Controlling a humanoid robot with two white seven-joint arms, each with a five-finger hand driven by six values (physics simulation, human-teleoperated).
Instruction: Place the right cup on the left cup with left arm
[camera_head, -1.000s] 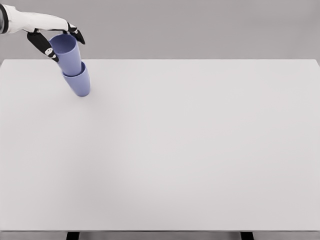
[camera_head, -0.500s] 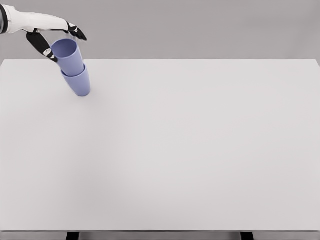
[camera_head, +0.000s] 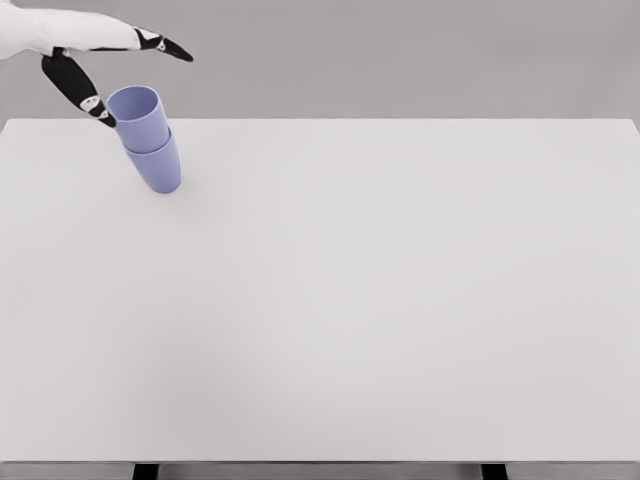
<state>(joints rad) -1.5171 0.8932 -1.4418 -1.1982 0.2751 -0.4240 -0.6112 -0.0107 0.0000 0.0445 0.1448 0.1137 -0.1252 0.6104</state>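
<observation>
Left hand (camera_head: 95, 55) at frame's 10 o'clock, above counter's far-left corner; fingers (camera_head: 165, 45) spread wide, holding nothing, thumb just beside upper cup's rim. Right cup (camera_head: 140, 115) nested inside left cup (camera_head: 158, 165), stack leaning toward 11 o'clock, base on white counter (camera_head: 400, 300). Stacking judged complete. Both cups judged light, rigid plastic, smooth-walled, likely slippery; easily toppled by stray contact. If regrasp needed, best hold judged upper wall below rim, thumb opposing fingers. Right arm not in view.

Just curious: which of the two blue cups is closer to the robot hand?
The upper cup, nested in the lower cup, sits right beside the open left robot hand.
</observation>
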